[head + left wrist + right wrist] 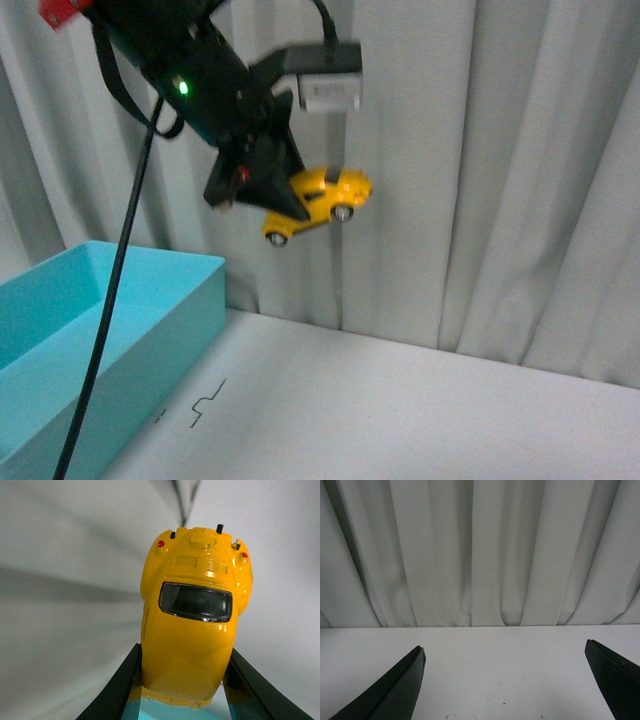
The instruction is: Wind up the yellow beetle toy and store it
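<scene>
Bench (420, 410) runs open right of the turquoise bin (190, 300) at its left edge. Higher, the left hand (292, 208) grips the yellow beetle toy (325, 200) in the air, tilted, right of the bin's far corner. Its wrist view alone shows the toy's roof and dark window; the right wrist view alone shows the right hand (505, 647) spread wide, facing the curtain (480, 555).

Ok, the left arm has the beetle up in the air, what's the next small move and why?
Probably swing the left gripper left and down toward the turquoise bin: the yellow beetle toy is clamped in its fingers, high up and right of the bin's open top.
</scene>
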`<state>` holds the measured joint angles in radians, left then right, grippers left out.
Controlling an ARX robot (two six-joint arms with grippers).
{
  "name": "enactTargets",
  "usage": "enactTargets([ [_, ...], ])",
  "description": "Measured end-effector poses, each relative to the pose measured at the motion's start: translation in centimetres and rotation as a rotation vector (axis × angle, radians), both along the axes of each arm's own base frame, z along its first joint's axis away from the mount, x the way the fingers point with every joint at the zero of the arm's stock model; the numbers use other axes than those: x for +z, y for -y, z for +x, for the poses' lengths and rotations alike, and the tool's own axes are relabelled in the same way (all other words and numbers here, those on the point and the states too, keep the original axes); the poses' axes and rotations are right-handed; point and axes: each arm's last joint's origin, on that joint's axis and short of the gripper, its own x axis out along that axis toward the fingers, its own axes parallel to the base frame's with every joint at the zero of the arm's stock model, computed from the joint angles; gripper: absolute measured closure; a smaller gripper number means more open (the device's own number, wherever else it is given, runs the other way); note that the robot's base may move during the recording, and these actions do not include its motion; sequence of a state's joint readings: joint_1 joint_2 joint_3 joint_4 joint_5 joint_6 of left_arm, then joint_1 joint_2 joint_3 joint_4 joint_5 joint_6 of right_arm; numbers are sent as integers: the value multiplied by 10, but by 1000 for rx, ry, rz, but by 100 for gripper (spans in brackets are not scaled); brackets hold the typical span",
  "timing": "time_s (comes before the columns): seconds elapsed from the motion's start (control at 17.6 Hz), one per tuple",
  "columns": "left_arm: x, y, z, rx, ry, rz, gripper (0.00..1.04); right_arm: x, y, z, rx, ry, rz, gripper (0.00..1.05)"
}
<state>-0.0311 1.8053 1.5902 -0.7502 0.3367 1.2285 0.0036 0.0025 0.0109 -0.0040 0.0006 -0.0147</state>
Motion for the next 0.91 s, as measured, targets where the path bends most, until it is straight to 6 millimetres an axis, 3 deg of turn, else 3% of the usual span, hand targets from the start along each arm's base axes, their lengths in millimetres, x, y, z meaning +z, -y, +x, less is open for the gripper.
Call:
enactTargets([
  [0.11,21,-40,-8,224,52,-11,65,0,0,0,0,0,0,7],
  [0.28,-2,-111,-15,612,-25,-59,65,0,0,0,0,0,0,7],
  [0.34,-11,-126,-21,704,-67,-95,65,0,0,0,0,0,0,7],
  [0.57,-44,-159,-34,1005,-186,-195,65,0,0,0,0,0,0,7],
  [0.91,-97,-190,-45,1204,-295,-196,65,0,0,0,0,0,0,7],
])
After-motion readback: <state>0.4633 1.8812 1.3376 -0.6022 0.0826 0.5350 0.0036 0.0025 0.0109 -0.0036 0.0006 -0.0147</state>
